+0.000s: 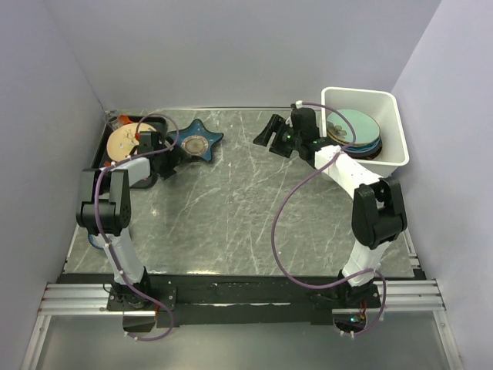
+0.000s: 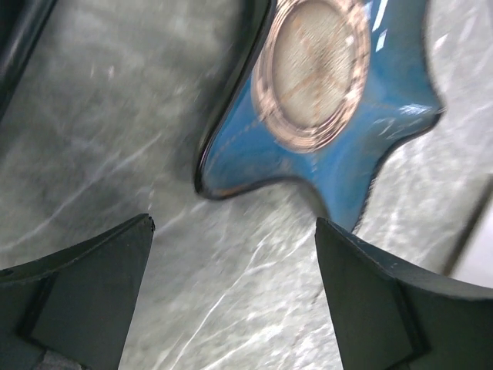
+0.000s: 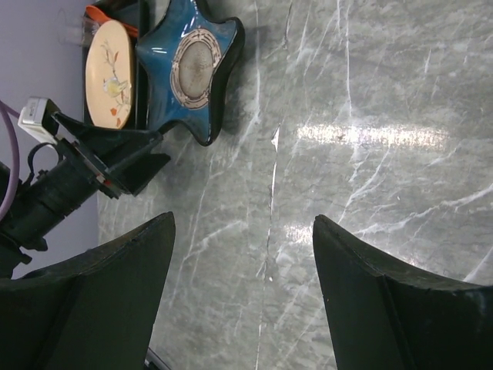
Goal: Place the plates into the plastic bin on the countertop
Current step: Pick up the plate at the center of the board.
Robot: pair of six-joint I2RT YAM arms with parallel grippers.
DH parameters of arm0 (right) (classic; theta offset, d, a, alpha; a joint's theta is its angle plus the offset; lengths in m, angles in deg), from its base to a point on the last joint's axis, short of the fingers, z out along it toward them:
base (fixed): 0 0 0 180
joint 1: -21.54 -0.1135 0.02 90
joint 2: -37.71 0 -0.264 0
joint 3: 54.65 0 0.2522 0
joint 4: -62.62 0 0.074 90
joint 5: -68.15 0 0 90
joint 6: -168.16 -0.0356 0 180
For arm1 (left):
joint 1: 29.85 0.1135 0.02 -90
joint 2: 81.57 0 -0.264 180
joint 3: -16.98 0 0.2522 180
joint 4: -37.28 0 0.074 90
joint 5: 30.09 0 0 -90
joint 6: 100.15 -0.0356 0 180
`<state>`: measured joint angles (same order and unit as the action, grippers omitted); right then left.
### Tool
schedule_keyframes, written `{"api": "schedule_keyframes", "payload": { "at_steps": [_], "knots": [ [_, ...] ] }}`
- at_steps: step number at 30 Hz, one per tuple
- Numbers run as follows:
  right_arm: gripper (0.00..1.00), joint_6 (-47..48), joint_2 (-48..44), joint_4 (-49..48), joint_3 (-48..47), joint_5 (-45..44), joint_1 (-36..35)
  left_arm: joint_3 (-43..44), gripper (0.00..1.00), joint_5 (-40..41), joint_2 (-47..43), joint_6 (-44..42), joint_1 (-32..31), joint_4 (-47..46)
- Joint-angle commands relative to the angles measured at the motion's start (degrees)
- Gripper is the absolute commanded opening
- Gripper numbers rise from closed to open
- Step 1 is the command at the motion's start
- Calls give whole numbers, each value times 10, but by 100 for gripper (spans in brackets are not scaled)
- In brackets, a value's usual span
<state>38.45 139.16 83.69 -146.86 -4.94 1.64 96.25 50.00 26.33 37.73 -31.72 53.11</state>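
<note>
The white plastic bin stands at the far right of the countertop and holds a stack of plates, a teal one on top. A cream plate lies on the black tray at the far left. My left gripper is open over bare countertop. It sits just short of a blue star-shaped dish and holds nothing. My right gripper hangs open and holds nothing, over the countertop to the left of the bin.
The flat black tray lies against the left wall, with something orange behind the cream plate. The right wrist view also shows the star dish. Grey walls close in the left, back and right sides.
</note>
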Motion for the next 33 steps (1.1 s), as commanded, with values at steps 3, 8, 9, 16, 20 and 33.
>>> {"api": "schedule_keyframes", "payload": {
  "at_steps": [3, 8, 9, 16, 20, 33],
  "knots": [
    [79, 11, 12, -12, -16, -8, 0, 3, 91, -69, 34, 39, 17, -82],
    [79, 12, 20, -10, -15, -6, -1, 23, 84, -83, 67, 50, 34, -88],
    [79, 11, 20, -11, -14, -5, -1, 27, 82, -80, 69, 48, 34, -87],
    [79, 10, 22, -13, -5, -2, -2, 65, 43, -54, 88, 34, 34, -51],
    [79, 9, 22, -12, -5, -1, -3, 66, 21, -57, 96, 33, 34, -57],
    [80, 7, 16, -19, 2, 7, -3, 11, 1, -70, 42, 22, 34, -96]
  ]
}}
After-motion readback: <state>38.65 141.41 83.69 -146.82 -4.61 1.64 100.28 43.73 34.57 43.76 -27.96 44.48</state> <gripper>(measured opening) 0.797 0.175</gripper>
